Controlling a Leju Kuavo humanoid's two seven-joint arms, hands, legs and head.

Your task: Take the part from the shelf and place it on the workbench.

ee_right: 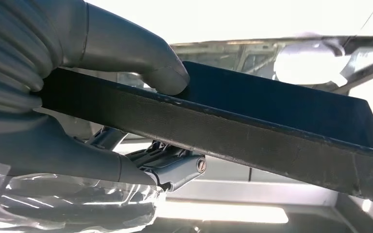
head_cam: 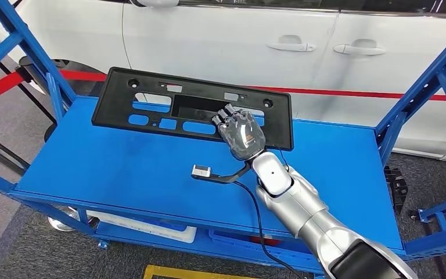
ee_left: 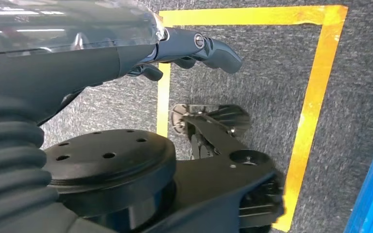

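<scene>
right robot hand (head_cam: pixel 241 132) has the black part (head_cam: pixel 151 104) pinched by its near edge, tilted up off the blue counter (head_cam: pixel 122 168), left robot hand (ee_left: pixel 194 48) hangs loosely curled holding nothing, so I'd lower it slow and flat before letting go

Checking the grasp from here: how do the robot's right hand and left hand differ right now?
The right hand grips the black part over the blue shelf, thumb pressed on its edge; the left hand holds nothing. The right hand reaches forward; the left hand hangs above the grey floor with yellow tape.
</scene>
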